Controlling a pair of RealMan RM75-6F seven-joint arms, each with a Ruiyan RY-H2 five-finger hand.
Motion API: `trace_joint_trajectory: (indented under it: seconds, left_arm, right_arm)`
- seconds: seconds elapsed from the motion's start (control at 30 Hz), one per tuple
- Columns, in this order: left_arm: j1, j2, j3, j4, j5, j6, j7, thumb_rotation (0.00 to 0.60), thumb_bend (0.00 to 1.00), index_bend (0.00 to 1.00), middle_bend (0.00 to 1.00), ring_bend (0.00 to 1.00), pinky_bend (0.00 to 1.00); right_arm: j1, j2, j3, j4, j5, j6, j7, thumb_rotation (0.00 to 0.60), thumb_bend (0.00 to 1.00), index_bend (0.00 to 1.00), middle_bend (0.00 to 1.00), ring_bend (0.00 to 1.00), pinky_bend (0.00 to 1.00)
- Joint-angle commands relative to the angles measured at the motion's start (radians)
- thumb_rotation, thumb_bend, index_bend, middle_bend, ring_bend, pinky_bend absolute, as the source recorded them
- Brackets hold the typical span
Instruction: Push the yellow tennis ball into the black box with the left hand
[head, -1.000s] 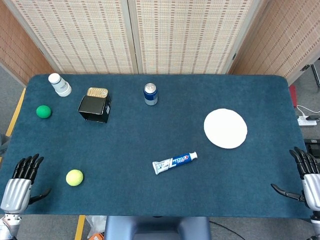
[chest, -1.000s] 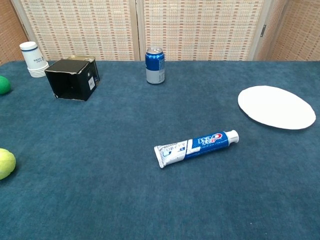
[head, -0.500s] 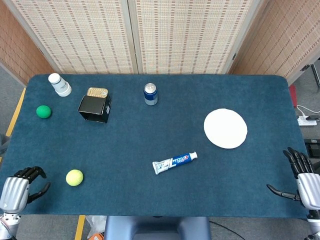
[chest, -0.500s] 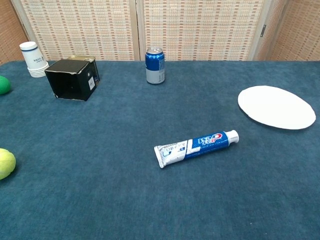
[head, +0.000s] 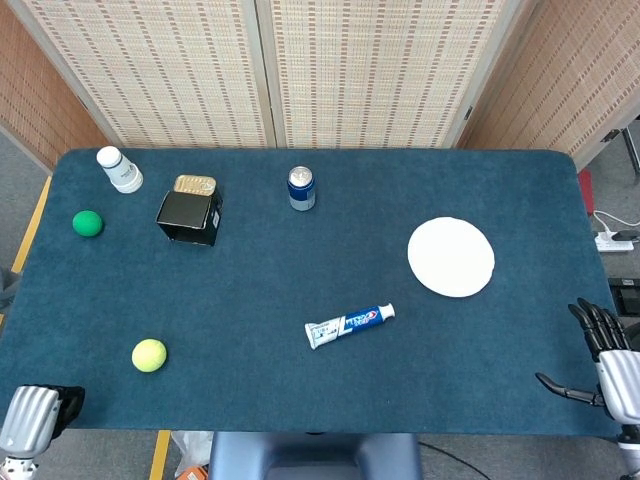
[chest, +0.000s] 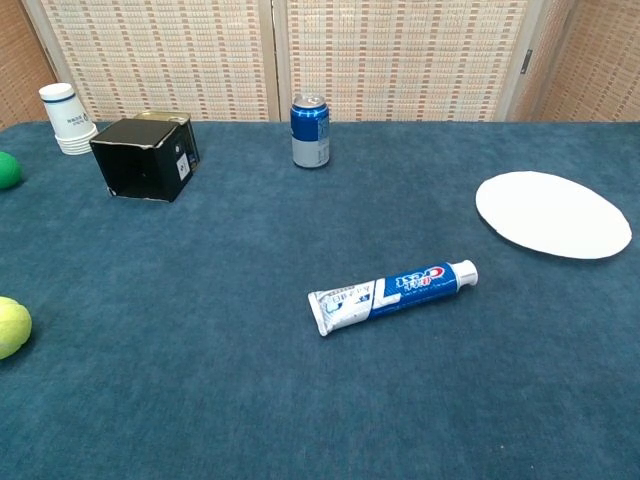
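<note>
The yellow tennis ball (head: 149, 355) lies near the table's front left; in the chest view the ball (chest: 8, 327) is cut by the left edge. The black box (head: 189, 217) stands at the back left, well beyond the ball, and the chest view shows its dark near face (chest: 145, 158). My left hand (head: 35, 418) sits low at the front left corner, left of the ball and apart from it, fingers curled in, holding nothing. My right hand (head: 608, 358) hangs off the front right edge with fingers spread and nothing in it. Neither hand shows in the chest view.
A green ball (head: 88, 223) and stacked white cups (head: 120, 170) lie left of the box, a gold tin (head: 194, 184) behind it. A blue can (head: 301, 188) stands at the back centre, a toothpaste tube (head: 349, 325) mid-front, a white plate (head: 451, 257) to the right.
My left hand has curled its fingers in and drawn back toward the front left corner, away from the ball. The right hand dipped slightly. Ball and box have not moved.
</note>
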Motion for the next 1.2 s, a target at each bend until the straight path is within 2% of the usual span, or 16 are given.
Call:
trace_joint_trajectory:
  seconds: [0.03,0.2,0.4,0.7,1.2]
  left_arm:
    - [0.026,-0.151,0.025,0.210,0.018,0.011,-0.048,0.600,0.65,1.00,1.00,1.00,1.00]
    - [0.015,-0.280,0.014,0.396,0.011,0.001,-0.062,0.600,0.65,1.00,1.00,1.00,1.00]
    - [-0.008,-0.364,0.018,0.486,0.018,-0.005,-0.055,0.600,0.66,1.00,1.00,1.00,1.00]
    - [-0.026,-0.412,0.052,0.519,0.040,-0.038,-0.048,0.600,0.66,1.00,1.00,1.00,1.00]
    - [-0.087,-0.447,0.047,0.567,0.019,-0.137,-0.063,0.600,0.66,1.00,1.00,1.00,1.00]
  right_arm:
    - [-0.008,-0.001,-0.006,0.001,-0.016,0.024,-0.012,0.412,0.00,0.00,0.00,0.00,0.00]
    - [-0.006,-0.004,-0.005,0.005,-0.012,0.019,-0.007,0.413,0.00,0.00,0.00,0.00,0.00]
    - [0.001,-0.002,-0.001,-0.014,-0.001,0.001,-0.022,0.413,0.00,0.00,0.00,0.00,0.00]
    - [0.005,-0.001,-0.002,-0.029,0.010,-0.019,-0.047,0.413,0.00,0.00,0.00,0.00,0.00]
    - [0.017,0.002,-0.012,-0.046,-0.006,-0.034,-0.061,0.413,0.00,0.00,0.00,0.00,0.00]
